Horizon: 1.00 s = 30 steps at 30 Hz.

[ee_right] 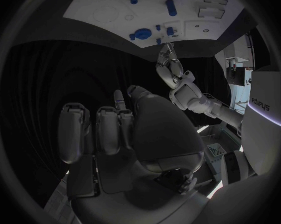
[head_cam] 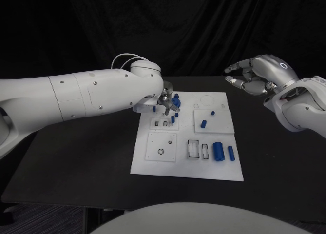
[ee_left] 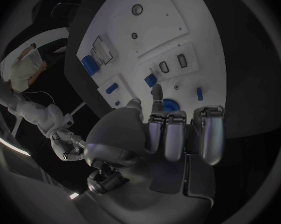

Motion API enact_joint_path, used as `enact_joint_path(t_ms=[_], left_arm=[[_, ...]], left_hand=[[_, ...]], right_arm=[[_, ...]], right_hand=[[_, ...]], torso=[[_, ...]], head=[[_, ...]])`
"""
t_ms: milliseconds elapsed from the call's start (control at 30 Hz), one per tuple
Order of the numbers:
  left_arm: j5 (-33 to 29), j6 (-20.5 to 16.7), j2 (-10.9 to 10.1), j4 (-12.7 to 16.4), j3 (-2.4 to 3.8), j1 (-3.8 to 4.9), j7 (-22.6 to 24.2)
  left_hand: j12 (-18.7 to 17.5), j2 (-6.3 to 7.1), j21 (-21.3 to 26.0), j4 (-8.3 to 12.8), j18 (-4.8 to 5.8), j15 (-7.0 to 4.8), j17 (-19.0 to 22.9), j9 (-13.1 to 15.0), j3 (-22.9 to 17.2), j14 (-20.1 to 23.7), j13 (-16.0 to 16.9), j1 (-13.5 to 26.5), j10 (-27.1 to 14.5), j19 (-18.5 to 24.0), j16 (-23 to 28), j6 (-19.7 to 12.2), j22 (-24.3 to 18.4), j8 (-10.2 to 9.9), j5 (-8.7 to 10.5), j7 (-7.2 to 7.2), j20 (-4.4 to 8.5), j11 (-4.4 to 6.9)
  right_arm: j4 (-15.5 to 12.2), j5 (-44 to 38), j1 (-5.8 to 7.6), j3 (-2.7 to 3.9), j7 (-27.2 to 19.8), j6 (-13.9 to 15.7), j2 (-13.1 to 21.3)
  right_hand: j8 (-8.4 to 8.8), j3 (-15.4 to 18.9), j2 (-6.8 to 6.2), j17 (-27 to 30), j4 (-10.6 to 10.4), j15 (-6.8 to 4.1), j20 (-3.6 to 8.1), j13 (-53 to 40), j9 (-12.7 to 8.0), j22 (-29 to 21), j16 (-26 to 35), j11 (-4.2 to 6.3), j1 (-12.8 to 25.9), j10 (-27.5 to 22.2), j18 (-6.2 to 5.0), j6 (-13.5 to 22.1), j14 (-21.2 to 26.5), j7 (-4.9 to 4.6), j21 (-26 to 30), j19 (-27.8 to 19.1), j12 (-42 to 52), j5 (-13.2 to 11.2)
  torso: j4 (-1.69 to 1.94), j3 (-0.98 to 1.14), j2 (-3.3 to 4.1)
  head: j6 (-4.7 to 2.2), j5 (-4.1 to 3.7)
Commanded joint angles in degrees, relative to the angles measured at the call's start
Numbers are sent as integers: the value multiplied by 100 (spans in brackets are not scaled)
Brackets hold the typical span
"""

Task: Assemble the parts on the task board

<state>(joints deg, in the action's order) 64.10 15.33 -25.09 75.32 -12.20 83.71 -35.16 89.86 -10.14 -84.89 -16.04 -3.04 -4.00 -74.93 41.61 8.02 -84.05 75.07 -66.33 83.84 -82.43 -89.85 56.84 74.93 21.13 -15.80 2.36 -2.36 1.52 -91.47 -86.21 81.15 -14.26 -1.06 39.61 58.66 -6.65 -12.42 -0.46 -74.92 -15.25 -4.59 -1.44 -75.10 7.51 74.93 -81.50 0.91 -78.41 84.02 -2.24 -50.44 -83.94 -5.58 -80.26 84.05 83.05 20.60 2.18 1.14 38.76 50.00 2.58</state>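
Left hand (head_cam: pixel 163 101) over the far left part of the white task board (head_cam: pixel 152 163), fingertips down among blue parts (head_cam: pixel 175 101); grip there impossible to tell. Right hand (head_cam: pixel 256 75) raised beyond the board's far right corner, fingers curled in, holding nothing. More blue parts (head_cam: pixel 218 151) lying near right.

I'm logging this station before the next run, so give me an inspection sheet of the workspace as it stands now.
Surface: black table, carrying the white task board.
Job's things: blue parts lie near the board's front edge; more blue parts stand at its far left corner.
Clutter: nothing seen.
Hands: left hand reaches down at the far-left blue parts, fingers extended toward them; whether it holds one cannot be told. Right hand is raised off the board's far right, fingers curled, holding nothing.
Cables: white cable loops on the left arm's wrist.
Surroundings: dark backdrop behind the table.
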Motion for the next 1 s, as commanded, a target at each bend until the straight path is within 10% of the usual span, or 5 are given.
enact_joint_path(t_ms=[33,1000], left_arm=[[-69,-138,17,-10,5,-28,51],[-71,-250,97,-179,5,-286,144]], left_hand=[[14,10,21,6,49,-25,-1507,-7,-27,-595,1493,-48,616,-7,-15,47,558,-36,-34,-1,14,6],[14,26,40,46,45,-23,-1507,2,-159,-595,1493,-143,616,6,-15,112,551,-150,-130,-5,9,7]], right_arm=[[5,-11,-20,4,97,-44,0],[39,-12,-60,4,152,-186,-8]], right_hand=[[18,-27,-8,-113,-7,29,-49,-91,-5,1215,-34,-46,-51,51,2,-32,-360,-16,-15,256,-33,32],[27,-38,-18,-95,3,38,-54,-78,-11,1206,-25,-55,-61,45,-4,-35,-356,-25,13,245,-40,66]], torso=[[0,1,3],[0,9,8]], head=[[0,-3],[0,0]])
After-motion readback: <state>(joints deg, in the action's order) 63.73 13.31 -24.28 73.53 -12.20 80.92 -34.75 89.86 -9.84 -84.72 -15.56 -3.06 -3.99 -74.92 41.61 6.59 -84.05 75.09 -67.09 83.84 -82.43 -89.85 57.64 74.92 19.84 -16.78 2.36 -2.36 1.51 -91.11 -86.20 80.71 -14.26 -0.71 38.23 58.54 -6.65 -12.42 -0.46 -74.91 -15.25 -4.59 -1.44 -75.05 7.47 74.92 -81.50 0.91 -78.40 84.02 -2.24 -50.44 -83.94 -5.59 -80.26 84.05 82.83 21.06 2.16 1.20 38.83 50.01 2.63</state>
